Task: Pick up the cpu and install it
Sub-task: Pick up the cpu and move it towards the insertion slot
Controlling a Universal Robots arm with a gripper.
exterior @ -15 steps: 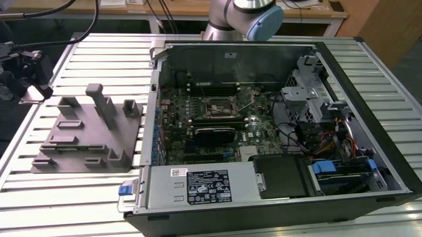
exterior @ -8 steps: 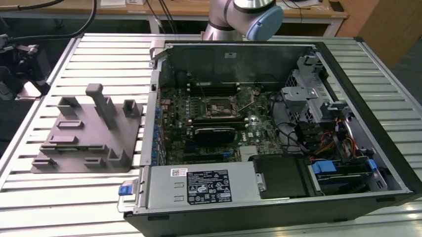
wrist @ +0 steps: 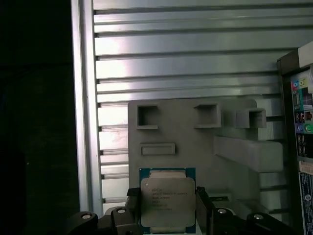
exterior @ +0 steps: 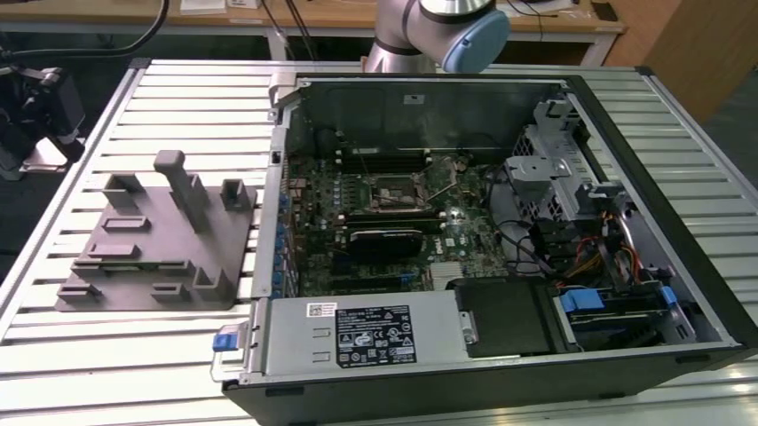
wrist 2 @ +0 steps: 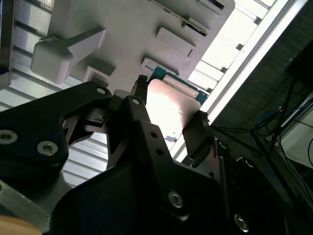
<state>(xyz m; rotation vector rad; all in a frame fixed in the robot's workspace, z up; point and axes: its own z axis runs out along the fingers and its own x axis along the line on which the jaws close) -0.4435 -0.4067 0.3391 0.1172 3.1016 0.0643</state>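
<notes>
In both wrist views my gripper (wrist: 167, 208) is shut on the cpu (wrist: 167, 196), a thin square chip with a pale metal top and a green-blue rim. One black finger (wrist: 133, 208) presses each of two opposite edges. The chip (wrist 2: 173, 105) hangs well above the grey plastic fixture (wrist: 195, 142), clear of it. In the exterior view the fixture (exterior: 154, 235) lies on the slatted table at the exterior view's left. The square socket frame (exterior: 397, 191) sits on the motherboard inside the open computer case. The arm (exterior: 438, 31) rises beyond the case's far wall.
The open case (exterior: 698, 266) has tall walls around the motherboard, with a power supply (exterior: 361, 333), a drive cage (exterior: 556, 177) and cables inside. The slatted table (exterior: 177, 98) ends at a rail (wrist: 83, 98), with dark floor beyond. My black gripper hangs at the exterior view's left.
</notes>
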